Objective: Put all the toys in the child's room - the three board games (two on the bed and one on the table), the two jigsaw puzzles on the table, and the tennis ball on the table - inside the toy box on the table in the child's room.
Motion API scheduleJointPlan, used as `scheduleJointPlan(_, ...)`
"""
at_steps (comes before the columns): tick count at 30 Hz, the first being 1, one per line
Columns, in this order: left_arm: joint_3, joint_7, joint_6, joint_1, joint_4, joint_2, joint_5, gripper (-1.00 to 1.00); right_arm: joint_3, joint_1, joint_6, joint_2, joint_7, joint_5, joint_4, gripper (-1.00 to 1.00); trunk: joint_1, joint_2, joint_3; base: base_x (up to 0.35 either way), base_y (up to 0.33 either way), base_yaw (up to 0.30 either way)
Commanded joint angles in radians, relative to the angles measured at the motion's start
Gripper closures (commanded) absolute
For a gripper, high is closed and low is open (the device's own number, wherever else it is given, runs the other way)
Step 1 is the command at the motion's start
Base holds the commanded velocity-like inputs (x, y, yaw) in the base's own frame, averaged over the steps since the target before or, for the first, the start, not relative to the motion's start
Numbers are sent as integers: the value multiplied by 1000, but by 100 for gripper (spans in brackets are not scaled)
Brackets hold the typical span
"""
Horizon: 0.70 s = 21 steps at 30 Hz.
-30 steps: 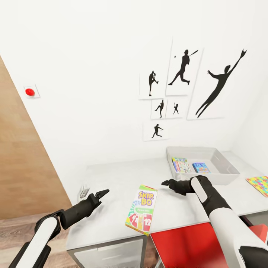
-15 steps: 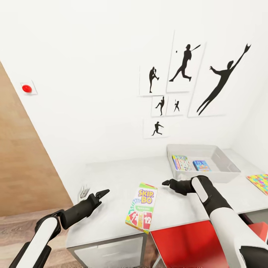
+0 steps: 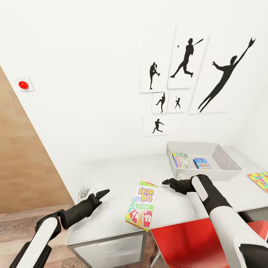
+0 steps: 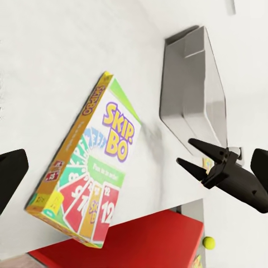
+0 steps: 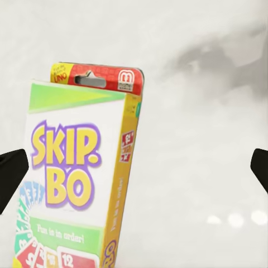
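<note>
The green-yellow-red SKIP-BO board game (image 3: 141, 205) lies face up on the light grey table (image 3: 111, 175), near its front edge. My left gripper (image 3: 103, 192) hovers open to its left, and my right gripper (image 3: 166, 182) hovers open to its upper right; neither touches it. The box also sits between each gripper's spread fingers in the left wrist view (image 4: 95, 173) and the right wrist view (image 5: 78, 178). The pale grey toy box (image 3: 223, 163) stands at the back right, holding a colourful flat box (image 3: 181, 160) and a smaller blue board game (image 3: 201, 163). A jigsaw puzzle (image 3: 260, 180) lies right of it. A tennis ball (image 4: 209, 242) appears small in the left wrist view.
A red chair (image 3: 186, 242) stands against the table's front, under my right arm. White drawers (image 3: 108, 251) sit below the tabletop. The white wall behind carries black baseball silhouettes (image 3: 186, 59) and a red button (image 3: 23, 85). Wood flooring lies to the left.
The whole head view has shifted slightly, so the wall pictures sit higher and further right. Both arms and the SKIP-BO box hold the same places relative to each other.
</note>
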Motion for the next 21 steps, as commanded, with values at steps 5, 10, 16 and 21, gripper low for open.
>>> scheduleJointPlan(5, 0, 11, 2, -11, 5, -3, 9, -100, -4, -4, 5, 0, 11, 10, 2, -100, 1, -2, -10, 0, 0, 0)
scheduleJointPlan(10, 0, 18, 4, -61, 9, -9, 10, -100, -3, -5, 5, 1, 12, 10, 3, -100, 1, -2, -18, 0, 0, 0)
scheduleJointPlan(16, -7, 29, 13, -161, -4, -28, 15, -100, -3, -7, 5, 6, 13, 10, 3, -100, 1, -2, -28, 0, 0, 0)
scheduleJointPlan(21, -32, 38, 18, -208, -29, -57, 16, -100, -2, -7, 5, 10, 13, 10, 5, -100, 1, -2, -36, 0, 0, 0)
